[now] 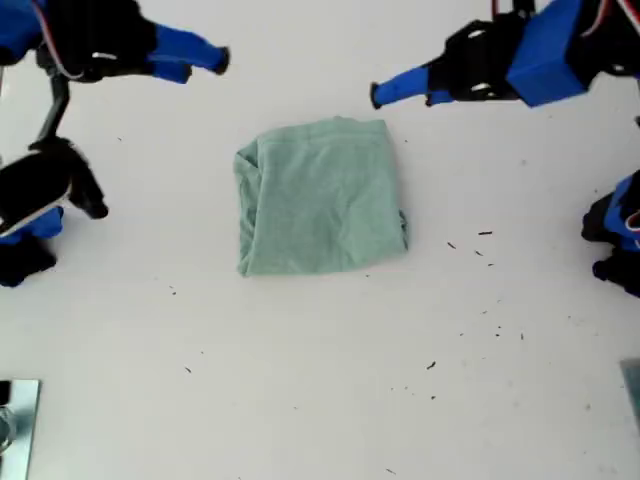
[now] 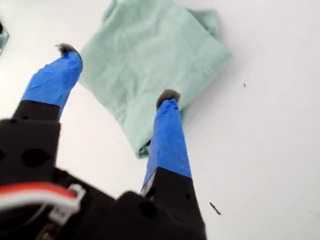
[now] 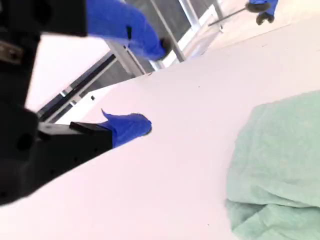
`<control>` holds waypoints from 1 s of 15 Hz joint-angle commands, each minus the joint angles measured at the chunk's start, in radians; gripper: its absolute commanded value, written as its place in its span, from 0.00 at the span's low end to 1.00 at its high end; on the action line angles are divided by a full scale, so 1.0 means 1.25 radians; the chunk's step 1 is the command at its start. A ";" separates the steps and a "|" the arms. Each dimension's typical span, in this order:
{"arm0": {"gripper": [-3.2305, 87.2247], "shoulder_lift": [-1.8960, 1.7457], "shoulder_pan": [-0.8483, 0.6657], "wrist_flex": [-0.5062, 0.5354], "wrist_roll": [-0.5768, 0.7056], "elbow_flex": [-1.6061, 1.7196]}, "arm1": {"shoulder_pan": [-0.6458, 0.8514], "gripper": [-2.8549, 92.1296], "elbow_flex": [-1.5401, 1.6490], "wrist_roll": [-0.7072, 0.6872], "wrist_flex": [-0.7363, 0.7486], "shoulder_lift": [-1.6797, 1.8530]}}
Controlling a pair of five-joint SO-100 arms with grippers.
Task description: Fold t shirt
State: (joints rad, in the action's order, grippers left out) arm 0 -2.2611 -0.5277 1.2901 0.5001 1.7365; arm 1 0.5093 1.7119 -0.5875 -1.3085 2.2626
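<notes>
Bright, even light, faint shadows; both wrist views look slightly blurred, perhaps overexposed.

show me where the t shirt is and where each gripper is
t shirt (image 1: 320, 198): exterior view, middle of the folded cloth.
my first gripper (image 2: 117, 72): first wrist view, between fingertips.
my second gripper (image 3: 155, 85): second wrist view, between fingertips.

Folded t shirt (image 1: 320, 197) (roughly square) lies mid-table (image 1: 300, 400), arms apart
</notes>
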 commanded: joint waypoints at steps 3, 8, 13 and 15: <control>0.06 -0.374 0.173 -0.256 -0.172 0.593 | -0.045 0.34 0.523 0.103 0.058 0.459; 0.03 -1.080 0.415 -0.217 -0.481 1.201 | -0.260 0.26 1.074 0.394 -0.077 0.998; 0.16 -1.074 0.426 -0.216 -0.199 1.205 | -0.236 0.28 1.097 -0.185 -0.061 0.994; 0.16 -1.074 0.428 -0.216 -0.199 1.205 | -0.241 0.24 1.101 -0.180 -0.055 0.995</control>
State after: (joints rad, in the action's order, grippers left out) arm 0 -3.5957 -0.0031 1.0170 0.2454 3.2321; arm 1 0.1994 3.0496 -0.7486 -1.3852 3.4929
